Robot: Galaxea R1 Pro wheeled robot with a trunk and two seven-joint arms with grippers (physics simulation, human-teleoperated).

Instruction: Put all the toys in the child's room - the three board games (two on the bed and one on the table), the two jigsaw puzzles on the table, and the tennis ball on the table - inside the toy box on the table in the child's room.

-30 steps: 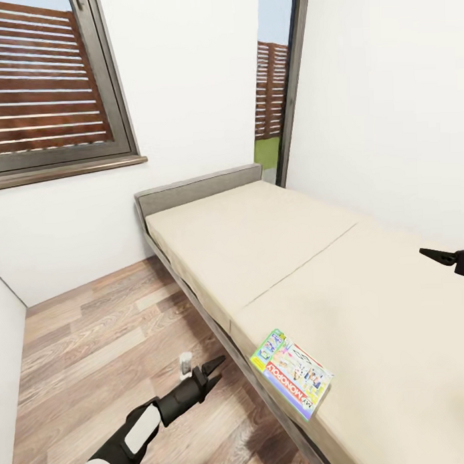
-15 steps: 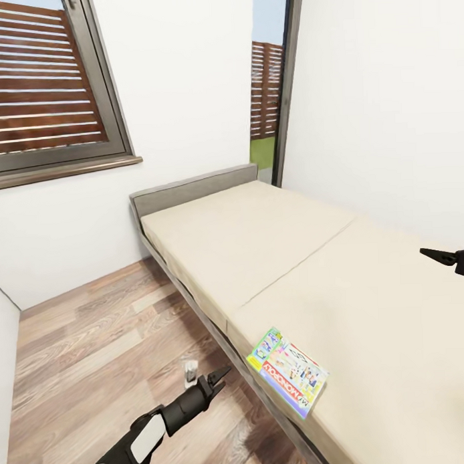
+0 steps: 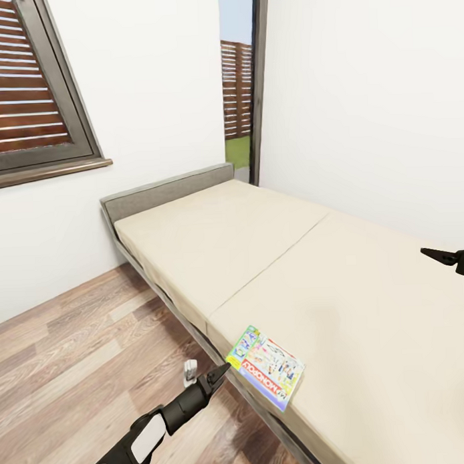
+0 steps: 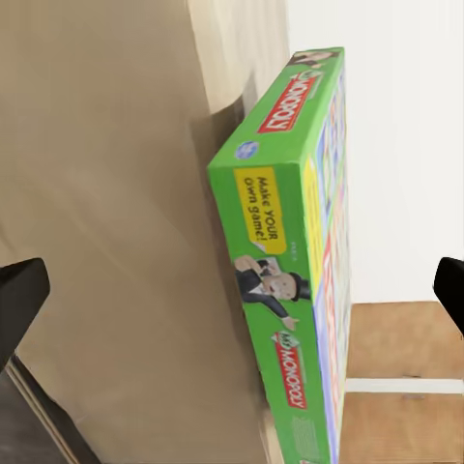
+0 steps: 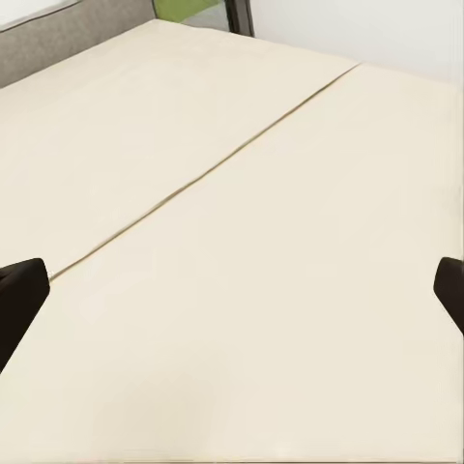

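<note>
Camera panned right; board game (image 3: 265, 366) flat on bed (image 3: 368, 307) edge; both grippers spread, empty.

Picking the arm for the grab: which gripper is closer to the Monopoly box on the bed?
Left. The left gripper hangs over the floor just off the bed edge beside the Monopoly box; the right gripper hovers above the mattress, far beyond it.

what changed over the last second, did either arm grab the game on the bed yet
No grab yet. The whole picture slid left, so the camera turned right, not the things. The board game lies at the bed edge, untouched. The left gripper stays open near it; the right gripper still hovers over the mattress.
</note>
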